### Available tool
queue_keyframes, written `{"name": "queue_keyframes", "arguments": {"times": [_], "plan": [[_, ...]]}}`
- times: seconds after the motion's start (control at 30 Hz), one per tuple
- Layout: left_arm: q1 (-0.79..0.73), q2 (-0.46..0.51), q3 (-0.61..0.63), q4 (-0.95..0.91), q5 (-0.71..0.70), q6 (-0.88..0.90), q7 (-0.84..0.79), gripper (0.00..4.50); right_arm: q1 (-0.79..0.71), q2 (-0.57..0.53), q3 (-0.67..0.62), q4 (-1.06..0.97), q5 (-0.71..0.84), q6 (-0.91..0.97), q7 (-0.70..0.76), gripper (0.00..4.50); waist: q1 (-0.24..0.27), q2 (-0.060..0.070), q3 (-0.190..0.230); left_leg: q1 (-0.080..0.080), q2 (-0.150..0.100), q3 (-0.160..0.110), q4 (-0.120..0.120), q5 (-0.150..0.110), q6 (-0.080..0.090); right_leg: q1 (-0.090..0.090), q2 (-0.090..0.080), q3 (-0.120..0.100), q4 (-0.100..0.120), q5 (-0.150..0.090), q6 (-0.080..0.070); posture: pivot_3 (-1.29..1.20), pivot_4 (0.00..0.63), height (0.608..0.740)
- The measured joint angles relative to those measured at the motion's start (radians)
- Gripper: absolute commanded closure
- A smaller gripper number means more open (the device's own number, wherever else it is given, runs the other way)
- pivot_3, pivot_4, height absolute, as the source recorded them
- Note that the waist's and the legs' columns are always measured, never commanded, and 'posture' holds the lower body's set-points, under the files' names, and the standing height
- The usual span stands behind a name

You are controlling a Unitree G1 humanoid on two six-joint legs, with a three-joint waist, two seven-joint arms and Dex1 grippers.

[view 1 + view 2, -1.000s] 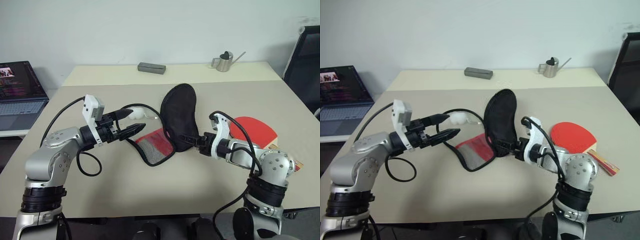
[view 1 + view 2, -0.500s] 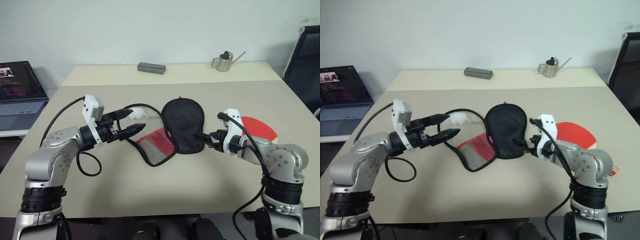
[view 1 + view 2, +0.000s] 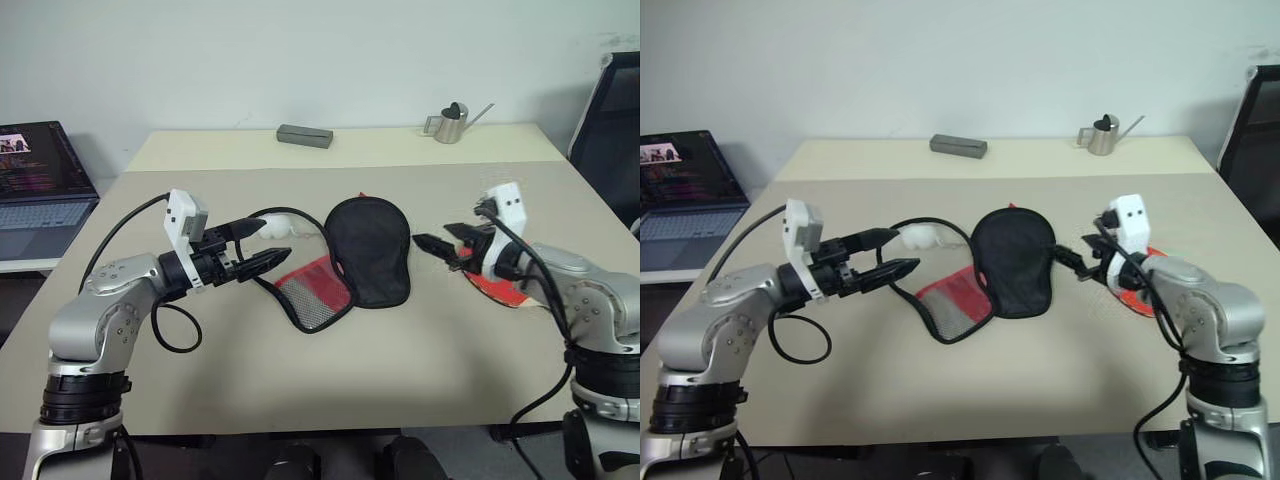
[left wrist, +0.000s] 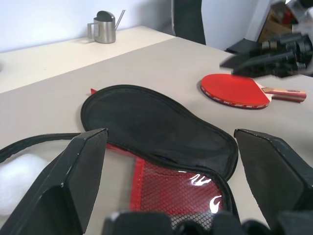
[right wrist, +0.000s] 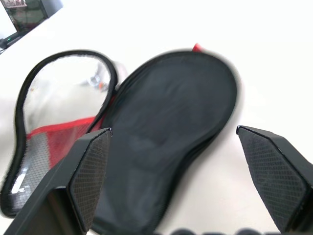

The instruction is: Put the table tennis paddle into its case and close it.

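Tabletop [image 3: 300, 380] holds the unzipped case [image 3: 370, 250] ahead of my spread, empty right gripper [image 3: 440, 248]; I should grasp the paddle [image 4: 230, 89] beneath it by its handle.

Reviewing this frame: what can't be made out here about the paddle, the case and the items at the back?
- Table tennis paddle: in the head views the right gripper hides most of it.
- Case: the left gripper covers part of the mesh in the left wrist view.
- Grey box and metal watering can: too small for detail.
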Motion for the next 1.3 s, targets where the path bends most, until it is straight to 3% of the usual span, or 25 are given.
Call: {"name": "queue_keyframes", "arguments": {"times": [0.47,0.87,1.3], "plan": [[-0.034,0.002,-0.092,-0.076,0.006,0.000,-0.017,0.00,0.174,-0.310,-0.028,0.425,-0.158,-0.386,0.431,0.01,0.010,-0.001,0.001,0.000,0.000,0.003,0.001,0.000,0.000,0.002,0.000,0.000,-0.001,0.000,0.000,0.00,0.150,0.740],[-0.048,-0.002,-0.130,-0.157,-0.039,0.051,-0.035,0.00,0.199,-0.375,-0.042,0.723,-0.216,-0.494,0.583,0.01,0.010,-0.001,0.001,0.002,0.002,0.005,0.002,0.000,0.000,0.005,0.000,0.000,-0.001,0.000,0.000,0.00,0.150,0.740],[-0.273,-0.042,-0.274,-0.136,-0.013,0.048,-0.128,0.00,0.220,-0.429,-0.015,0.827,-0.329,-0.628,0.713,0.01,0.018,-0.003,0.002,0.009,0.002,0.007,0.002,0.000,0.000,0.015,0.001,-0.003,-0.004,0.000,0.000,0.00,0.150,0.740]]}}
